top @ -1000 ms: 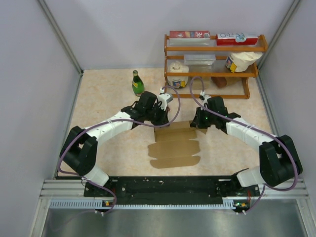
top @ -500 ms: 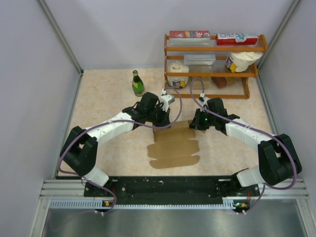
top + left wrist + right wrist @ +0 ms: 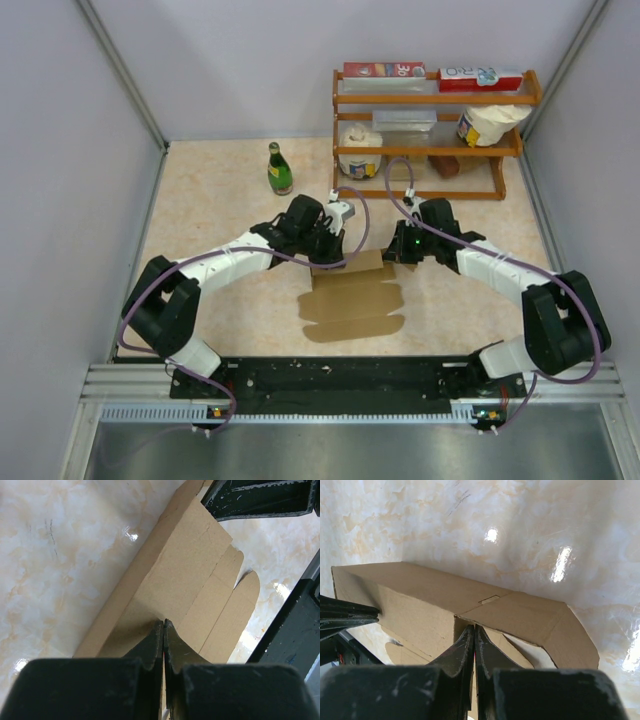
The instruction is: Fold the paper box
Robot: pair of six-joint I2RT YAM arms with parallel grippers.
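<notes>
The paper box (image 3: 355, 305) is a flat sheet of plain brown cardboard with rounded flaps, lying in the middle of the table. Its far strip (image 3: 352, 263) is raised off the table. My left gripper (image 3: 326, 258) is shut, with its tips pressed against the far left of that strip. In the left wrist view (image 3: 164, 622) the tips touch the cardboard panel (image 3: 190, 575). My right gripper (image 3: 399, 250) is shut at the strip's far right end. In the right wrist view (image 3: 474, 627) its tips sit at a fold seam of the box (image 3: 420, 590).
A green bottle (image 3: 279, 168) stands at the back, left of the arms. A wooden rack (image 3: 430, 98) at the back right holds printed cartons and white tubs. Enclosure walls stand on both sides.
My left gripper has moved a little nearer, and the far strip of cardboard has come up and nearer with it. My right gripper has hardly moved.
</notes>
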